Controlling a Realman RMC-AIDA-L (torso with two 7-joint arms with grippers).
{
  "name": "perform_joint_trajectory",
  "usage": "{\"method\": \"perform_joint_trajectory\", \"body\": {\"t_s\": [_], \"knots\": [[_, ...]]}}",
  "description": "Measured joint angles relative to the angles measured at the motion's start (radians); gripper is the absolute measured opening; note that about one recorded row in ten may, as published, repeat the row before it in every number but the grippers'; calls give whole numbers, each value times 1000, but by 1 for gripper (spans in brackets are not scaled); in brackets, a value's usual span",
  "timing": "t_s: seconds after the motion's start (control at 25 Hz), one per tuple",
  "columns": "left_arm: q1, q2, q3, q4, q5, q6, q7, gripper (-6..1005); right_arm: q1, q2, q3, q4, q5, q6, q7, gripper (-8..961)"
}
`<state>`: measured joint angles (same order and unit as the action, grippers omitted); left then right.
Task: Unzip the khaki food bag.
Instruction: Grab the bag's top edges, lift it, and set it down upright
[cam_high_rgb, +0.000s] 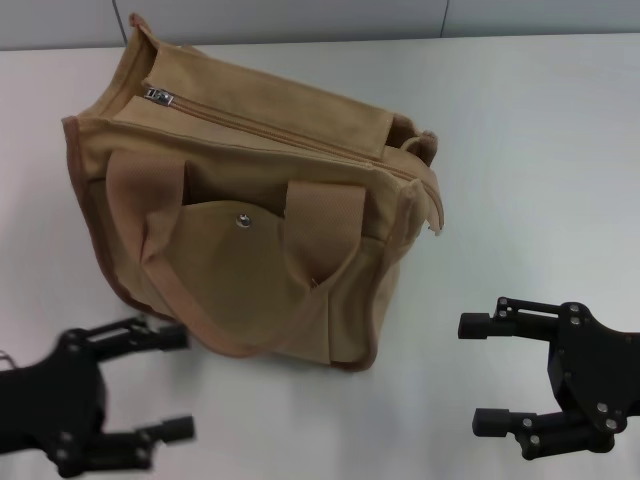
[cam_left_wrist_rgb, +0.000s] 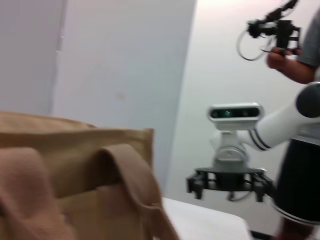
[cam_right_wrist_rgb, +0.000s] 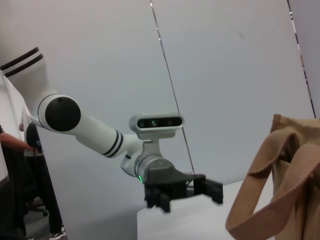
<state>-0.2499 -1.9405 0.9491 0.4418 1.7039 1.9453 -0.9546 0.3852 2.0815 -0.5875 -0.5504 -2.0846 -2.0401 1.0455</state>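
Note:
The khaki food bag (cam_high_rgb: 250, 200) stands on the white table, tan canvas with brown piping, two wide handles and a snap-button front pocket. Its top zipper looks closed, with the metal pull (cam_high_rgb: 159, 97) at the far left end. My left gripper (cam_high_rgb: 175, 385) is open, low at the front left, just in front of the bag's bottom corner. My right gripper (cam_high_rgb: 478, 372) is open at the front right, apart from the bag. The left wrist view shows the bag (cam_left_wrist_rgb: 75, 180) and the right gripper (cam_left_wrist_rgb: 227, 184). The right wrist view shows a handle (cam_right_wrist_rgb: 270, 185) and the left gripper (cam_right_wrist_rgb: 182, 192).
The white table (cam_high_rgb: 530, 150) stretches to the right of and behind the bag, ending at a grey wall. A person (cam_left_wrist_rgb: 300, 125) holding a device stands beyond the table in the left wrist view; another person (cam_right_wrist_rgb: 15, 190) stands at the edge of the right wrist view.

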Motion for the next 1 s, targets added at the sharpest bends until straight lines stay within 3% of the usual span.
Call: {"method": "perform_joint_trajectory", "body": {"t_s": [0.08, 0.12, 0.16, 0.2, 0.28, 0.32, 0.6, 0.84, 0.88, 1.0], "knots": [[25, 11, -80, 0, 2, -2, 7, 801, 0, 0, 0, 3, 0, 3, 0, 837], [50, 19, -171, 0, 5, -31, 12, 799, 0, 0, 2, 5, 0, 4, -2, 837], [50, 19, -171, 0, 5, -31, 12, 797, 0, 0, 2, 5, 0, 4, -2, 837], [59, 20, -228, 0, 5, -55, 15, 795, 0, 0, 3, 5, 0, 5, -4, 837], [66, 11, -337, -1, 5, -111, 31, 791, 0, 0, 4, 6, 0, 10, -6, 837], [59, -7, -398, 0, 5, -161, 51, 789, 1, 0, 1, 7, 0, 16, -6, 837], [-12, -47, -414, 10, 8, -277, 65, 774, 7, 0, 0, 8, -1, 19, -4, 837], [-43, -56, -411, 10, 9, -301, 73, 762, 5, -1, 1, 8, -1, 19, -3, 837], [-61, -69, -413, 10, 9, -278, 88, 760, 5, -1, 2, 8, -1, 19, -3, 837], [-64, -78, -414, 9, 9, -276, 125, 753, 7, -1, 5, 8, 0, 19, -5, 837]]}}
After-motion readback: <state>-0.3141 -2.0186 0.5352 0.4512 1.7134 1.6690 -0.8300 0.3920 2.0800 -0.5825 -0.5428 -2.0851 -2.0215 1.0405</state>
